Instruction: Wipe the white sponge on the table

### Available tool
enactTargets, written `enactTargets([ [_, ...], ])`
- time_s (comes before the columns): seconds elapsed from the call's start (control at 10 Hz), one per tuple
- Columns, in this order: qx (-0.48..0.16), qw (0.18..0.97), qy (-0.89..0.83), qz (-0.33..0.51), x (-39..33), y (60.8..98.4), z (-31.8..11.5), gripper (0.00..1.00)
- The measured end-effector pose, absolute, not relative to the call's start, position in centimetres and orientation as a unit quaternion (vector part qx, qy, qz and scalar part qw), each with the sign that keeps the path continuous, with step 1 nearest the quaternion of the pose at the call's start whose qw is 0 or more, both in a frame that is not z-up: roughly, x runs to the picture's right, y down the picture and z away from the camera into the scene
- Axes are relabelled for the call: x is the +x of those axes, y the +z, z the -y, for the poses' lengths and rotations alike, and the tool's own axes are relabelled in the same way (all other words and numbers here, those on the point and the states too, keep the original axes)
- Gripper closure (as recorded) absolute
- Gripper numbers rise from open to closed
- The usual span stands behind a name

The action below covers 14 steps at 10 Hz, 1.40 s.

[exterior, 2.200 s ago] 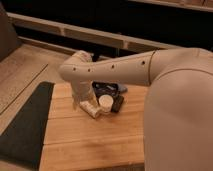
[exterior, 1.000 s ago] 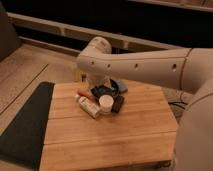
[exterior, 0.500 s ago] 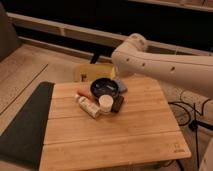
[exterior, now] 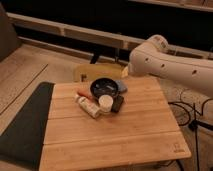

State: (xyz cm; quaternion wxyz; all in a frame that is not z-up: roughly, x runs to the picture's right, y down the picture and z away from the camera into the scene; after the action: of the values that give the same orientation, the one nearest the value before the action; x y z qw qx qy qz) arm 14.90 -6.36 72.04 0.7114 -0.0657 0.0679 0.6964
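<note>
The light bamboo table [exterior: 135, 135] fills the middle of the camera view, with a small dark logo [exterior: 177, 146] at its near right corner. A cluster sits at its far middle: a dark bowl [exterior: 104, 87], a white cup [exterior: 105, 102], a white bottle [exterior: 88, 107] lying down, a black item [exterior: 118, 103] and a pale blue-grey soft pad [exterior: 122, 86] beside the bowl. I cannot tell whether that pad is the white sponge. My white arm [exterior: 170, 62] hangs over the table's far right corner. My gripper is partly in view.
A dark grey mat [exterior: 22, 127] lies along the table's left side. A yellow seat [exterior: 100, 71] stands behind the far edge. Cables [exterior: 187, 110] trail on the floor at the right. A small red item [exterior: 82, 93] lies left of the bowl.
My arm has swung from over the cluster on the left to the table's far right, uncovering the objects. The objects have not moved.
</note>
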Motion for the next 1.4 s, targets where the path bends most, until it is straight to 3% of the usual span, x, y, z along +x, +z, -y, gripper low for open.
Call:
enactTargets([
  [0.3,-0.042,0.676,0.73,-0.091,19.6,74.7,7.3,0.35],
  [0.6,-0.034,0.67,0.739,-0.059,23.9,78.7,10.1,0.35],
  [0.8,-0.063,0.681,0.729,0.0,23.6,80.5,11.1,0.35],
  [1.1,-0.139,0.696,0.703,0.043,20.0,82.8,8.8,0.35],
  [1.4,-0.153,0.698,0.698,0.049,19.5,83.1,8.3,0.35],
])
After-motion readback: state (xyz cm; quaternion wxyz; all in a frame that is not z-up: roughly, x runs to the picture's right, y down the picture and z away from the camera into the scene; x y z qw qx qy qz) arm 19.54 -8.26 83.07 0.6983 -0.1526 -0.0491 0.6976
